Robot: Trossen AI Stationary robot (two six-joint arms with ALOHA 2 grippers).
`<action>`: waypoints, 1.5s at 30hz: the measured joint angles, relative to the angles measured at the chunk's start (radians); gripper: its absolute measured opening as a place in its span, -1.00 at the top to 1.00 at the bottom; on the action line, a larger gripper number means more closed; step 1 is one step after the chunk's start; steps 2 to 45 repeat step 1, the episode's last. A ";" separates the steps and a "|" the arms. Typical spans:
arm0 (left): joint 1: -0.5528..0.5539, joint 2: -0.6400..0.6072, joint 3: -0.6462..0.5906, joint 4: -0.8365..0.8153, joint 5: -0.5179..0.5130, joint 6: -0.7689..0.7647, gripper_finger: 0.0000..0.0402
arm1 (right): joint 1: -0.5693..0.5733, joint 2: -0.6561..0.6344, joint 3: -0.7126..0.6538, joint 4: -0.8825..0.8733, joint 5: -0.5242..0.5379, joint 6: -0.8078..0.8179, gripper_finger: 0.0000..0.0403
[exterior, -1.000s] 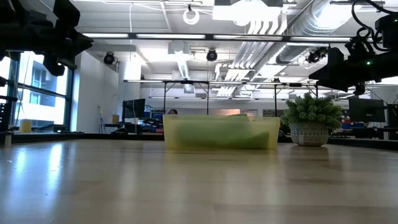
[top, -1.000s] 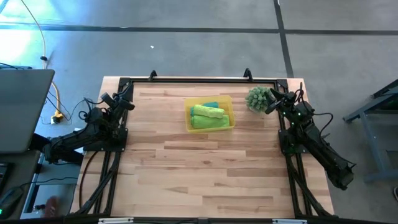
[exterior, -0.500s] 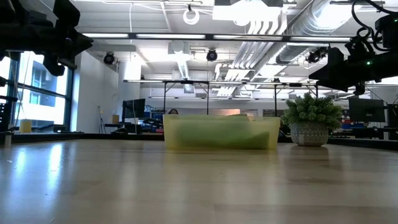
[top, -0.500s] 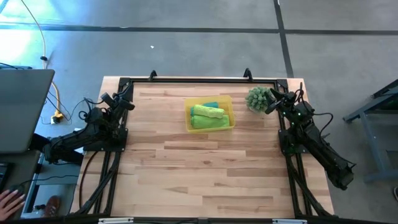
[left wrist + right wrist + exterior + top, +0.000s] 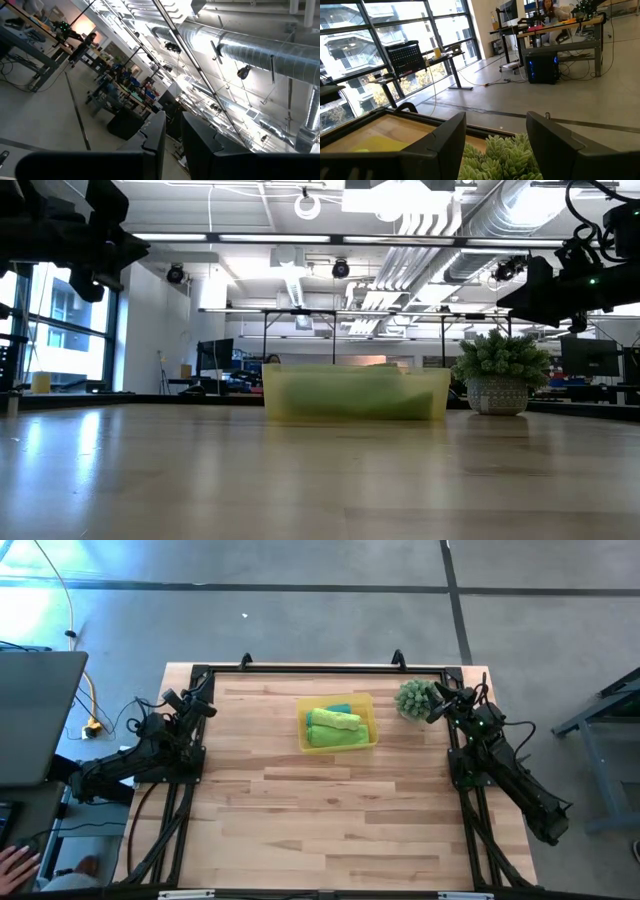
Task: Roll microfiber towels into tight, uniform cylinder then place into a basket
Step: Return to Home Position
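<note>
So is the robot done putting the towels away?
Looks nearly finished. Green towels and a teal towel lie in the yellow basket; no towel shows on the table. The left gripper and right gripper hold nothing, up at the table's sides. Nothing seems left.

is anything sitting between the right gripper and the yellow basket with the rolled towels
Yes. The spiky potted plant stands on the table right in front of the open right gripper, between it and the basket holding the towels. Nothing visible stands between the left gripper, at the table's left edge, and the basket.
</note>
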 joint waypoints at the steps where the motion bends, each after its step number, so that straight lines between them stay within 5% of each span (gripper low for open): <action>1: 0.000 0.000 0.000 0.000 0.000 0.000 0.75 | 0.000 0.000 0.000 0.000 0.000 0.000 0.01; 45: 0.000 0.000 0.000 0.000 0.000 0.000 0.75 | 0.000 0.000 0.000 0.000 0.000 0.000 0.01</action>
